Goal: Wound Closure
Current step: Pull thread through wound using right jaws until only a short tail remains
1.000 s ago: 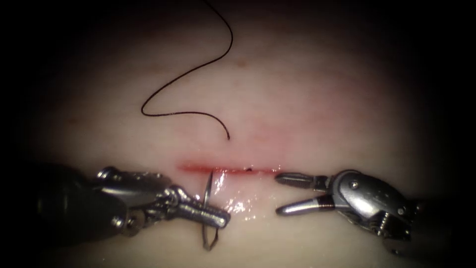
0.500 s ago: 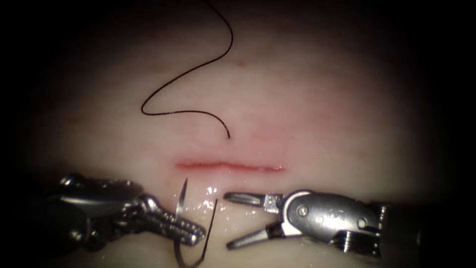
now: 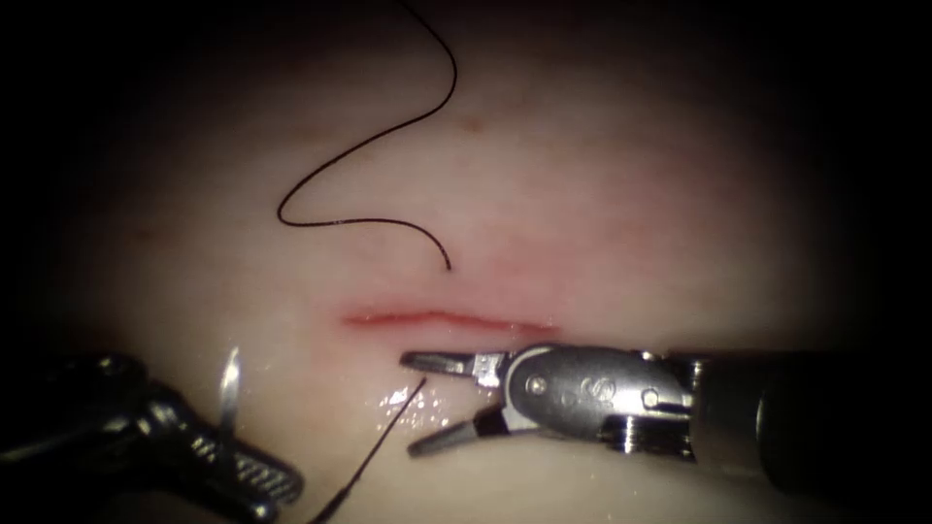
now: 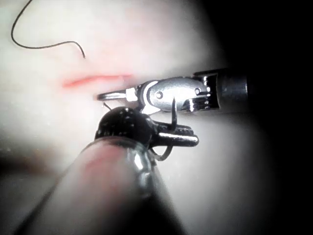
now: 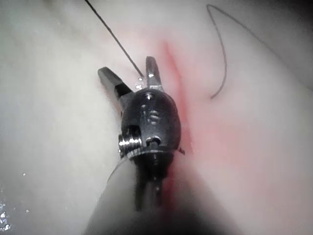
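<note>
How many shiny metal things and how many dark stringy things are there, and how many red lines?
Metal tools: 2, the left tool and the right tool
Needles: 1, the needle, held by the left tool
Threads: 1, the thread
Red cuts: 1, the cut
Total: 5

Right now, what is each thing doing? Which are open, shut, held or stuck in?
Left tool: shut on the needle.
Needle: held mid-curve, out of the tissue.
Right tool: open, holding nothing.
Thread: taut, entering the tissue below the cut.
Cut: unclosed, red fluid along it.
</note>
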Tool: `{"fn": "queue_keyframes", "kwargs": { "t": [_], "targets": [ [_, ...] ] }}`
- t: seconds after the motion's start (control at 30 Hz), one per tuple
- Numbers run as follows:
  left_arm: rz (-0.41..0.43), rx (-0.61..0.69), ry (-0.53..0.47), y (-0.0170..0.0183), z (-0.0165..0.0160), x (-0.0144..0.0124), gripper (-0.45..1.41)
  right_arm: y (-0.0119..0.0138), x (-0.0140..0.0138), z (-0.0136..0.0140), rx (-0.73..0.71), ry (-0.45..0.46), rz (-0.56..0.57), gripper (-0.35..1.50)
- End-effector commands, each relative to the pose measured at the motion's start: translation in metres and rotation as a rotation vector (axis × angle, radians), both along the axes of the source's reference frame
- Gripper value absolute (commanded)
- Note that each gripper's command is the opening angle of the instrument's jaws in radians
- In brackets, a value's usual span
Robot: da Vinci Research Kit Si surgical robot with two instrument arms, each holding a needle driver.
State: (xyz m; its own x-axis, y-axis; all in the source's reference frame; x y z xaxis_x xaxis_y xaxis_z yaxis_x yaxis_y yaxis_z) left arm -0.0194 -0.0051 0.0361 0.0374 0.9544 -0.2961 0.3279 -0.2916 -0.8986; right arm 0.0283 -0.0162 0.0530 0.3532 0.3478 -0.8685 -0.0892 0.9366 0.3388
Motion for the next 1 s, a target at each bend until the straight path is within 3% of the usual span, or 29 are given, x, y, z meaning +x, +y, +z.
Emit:
{"fn": "queue_keyframes", "kwargs": {
  "t": [0.03,0.2,0.3,0.37,0.67,0.8,0.9,1.0],
  "targets": [
    [0.0,-0.004,-0.001,-0.0005,0.0003,-0.0005,-0.45,-0.0007,0.001,0.0012,-0.008,-0.009,-0.014,0.52],
    [-0.009,-0.032,-0.003,-0.0011,-0.0006,-0.0007,-0.45,-0.0016,0.0009,0.0035,0.04,-0.053,-0.02,0.29],
    [-0.02,-0.047,0.006,-0.0013,-0.0009,-0.0006,-0.45,-0.002,0.0001,0.0048,0.086,-0.083,-0.021,-0.01],
    [-0.03,-0.057,0.015,-0.0013,-0.0009,-0.0006,-0.45,-0.0022,-0.0006,0.0053,0.113,-0.085,-0.014,-0.35],
    [-0.092,-0.148,0.066,-0.001,-0.0012,-0.0005,-0.45,-0.0026,-0.0018,0.004,0.182,-0.081,-0.007,-0.35],
    [-0.185,-0.297,0.183,-0.0005,-0.0001,-0.0001,-0.45,-0.0049,-0.0015,0.001,0.234,-0.055,-0.035,-0.35],
    [-0.191,-0.349,0.259,-0.001,0.0012,0.0003,-0.45,-0.0071,-0.0013,-0.0019,0.266,-0.03,-0.069,-0.35],
    [-0.184,-0.375,0.264,-0.0022,0.0023,0.0005,-0.45,-0.0093,-0.0011,-0.0051,0.316,-0.017,-0.085,-0.35]
  ]
}}
